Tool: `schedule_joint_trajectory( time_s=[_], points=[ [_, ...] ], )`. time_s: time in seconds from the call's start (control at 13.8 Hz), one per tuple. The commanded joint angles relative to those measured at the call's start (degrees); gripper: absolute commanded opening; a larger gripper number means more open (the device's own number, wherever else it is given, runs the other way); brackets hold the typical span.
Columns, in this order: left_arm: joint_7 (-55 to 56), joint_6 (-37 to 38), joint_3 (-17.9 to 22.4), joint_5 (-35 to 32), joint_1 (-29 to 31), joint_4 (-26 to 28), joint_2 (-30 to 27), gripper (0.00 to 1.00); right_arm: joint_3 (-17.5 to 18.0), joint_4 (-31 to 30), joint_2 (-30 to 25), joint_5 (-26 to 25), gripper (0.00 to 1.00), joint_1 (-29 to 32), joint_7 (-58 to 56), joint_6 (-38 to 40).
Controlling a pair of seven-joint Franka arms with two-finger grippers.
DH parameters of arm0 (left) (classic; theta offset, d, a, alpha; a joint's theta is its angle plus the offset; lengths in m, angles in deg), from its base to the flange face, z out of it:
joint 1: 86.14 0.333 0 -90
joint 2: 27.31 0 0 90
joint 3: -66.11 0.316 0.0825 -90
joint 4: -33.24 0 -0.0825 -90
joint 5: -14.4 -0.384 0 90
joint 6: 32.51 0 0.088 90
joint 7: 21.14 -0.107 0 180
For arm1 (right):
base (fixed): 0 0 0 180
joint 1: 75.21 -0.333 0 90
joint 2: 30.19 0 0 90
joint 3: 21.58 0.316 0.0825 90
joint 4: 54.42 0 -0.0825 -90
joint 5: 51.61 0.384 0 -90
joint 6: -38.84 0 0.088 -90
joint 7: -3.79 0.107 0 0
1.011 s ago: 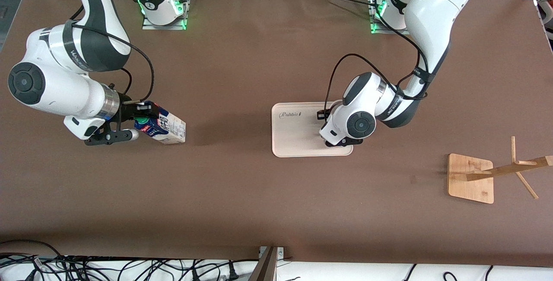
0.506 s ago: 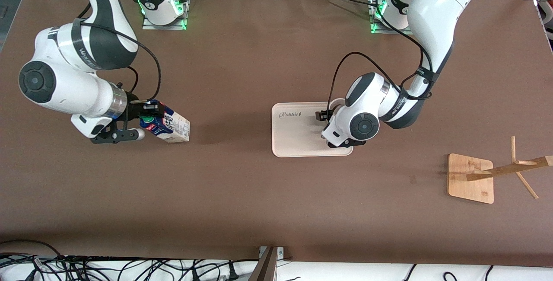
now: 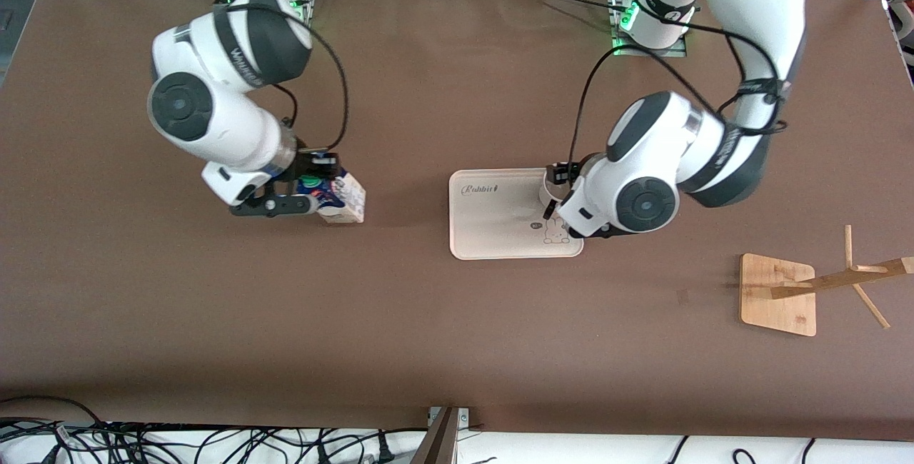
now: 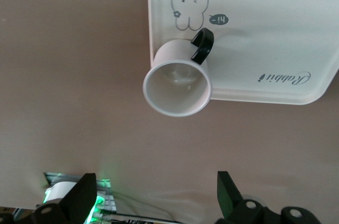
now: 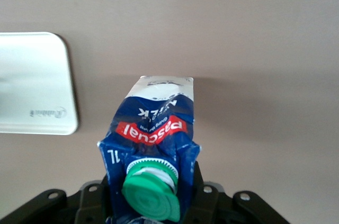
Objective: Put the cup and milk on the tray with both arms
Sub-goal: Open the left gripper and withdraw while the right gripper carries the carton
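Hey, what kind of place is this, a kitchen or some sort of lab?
Most likely a robotics lab, not a kitchen: two arms bolted to a brown table, loose cables along its edge, and staged props, namely a milk carton, a cup and a tray.

Cup (image 4: 177, 83) on tray (image 3: 485, 232); milk (image 5: 153, 139) airborne.

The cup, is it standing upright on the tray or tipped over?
Upright. The left wrist view looks straight down into the cup's open mouth as it stands on the tray, near the tray's edge, with the open left gripper above it.
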Motion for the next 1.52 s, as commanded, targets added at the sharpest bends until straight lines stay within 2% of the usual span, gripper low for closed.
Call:
schedule_joint_trajectory(
  time_s=[0.0, 0.14, 0.29, 0.43, 0.58, 0.79, 0.87, 0.94, 1.08, 1.16, 1.23, 1.44],
  points=[
    [-2.1, 2.6, 0.0, -1.6, 1.8, -1.1, -3.5, 1.00, -0.4, 7.1, 4.8, 0.4, 0.54, -4.9, 8.9, 0.7],
    [-2.9, 5.1, 0.0, -3.3, 4.3, -1.6, -4.7, 1.00, -0.4, 11.1, 7.9, 0.3, 0.54, -8.8, 15.9, 0.6],
    [-9.2, 5.2, -0.1, -3.0, 7.4, -1.6, -5.3, 1.00, -0.5, 14.0, 10.8, 0.1, 0.54, -12.9, 21.6, -0.3],
    [-14.4, 5.2, 0.2, -2.9, 9.0, -1.6, -5.5, 1.00, -0.6, 14.4, 12.9, -0.3, 0.54, -16.7, 26.3, -4.0],
    [-18.0, 5.2, -1.1, -2.3, 11.8, -2.0, -6.1, 1.00, -0.8, 14.6, 15.0, -2.4, 0.54, -19.7, 28.9, -7.0],
    [-24.3, 5.0, -0.1, -2.1, 12.7, -0.9, -12.0, 1.00, -0.8, 15.9, 17.2, -2.5, 0.54, -20.3, 29.2, -9.3],
    [-27.3, 3.8, 1.1, -2.5, 12.6, 0.8, -15.4, 1.00, -0.7, 17.1, 18.1, -2.5, 0.54, -20.5, 29.2, -9.4],
    [-29.6, 0.4, 4.0, -2.2, 12.2, 5.2, -19.2, 1.00, -0.8, 18.5, 19.2, -2.6, 0.54, -20.6, 29.2, -9.5],
    [-34.8, -9.2, 10.8, -1.5, 10.6, 18.2, -29.7, 1.00, -0.8, 20.0, 20.9, -2.6, 0.54, -21.1, 29.2, -10.6],
    [-37.3, -13.8, 11.9, -1.3, 10.5, 23.9, -33.9, 1.00, -0.8, 20.0, 21.2, -2.6, 0.54, -21.1, 29.1, -11.7],
    [-38.2, -17.2, 12.7, -1.1, 10.3, 27.3, -37.0, 1.00, -0.8, 20.0, 21.5, -2.7, 0.54, -21.1, 28.6, -12.6],
    [-37.5, -19.3, 19.7, -1.0, 5.5, 27.7, -38.2, 1.00, -0.7, 20.0, 22.1, -6.1, 0.55, -21.1, 25.3, -13.9]
  ],
)
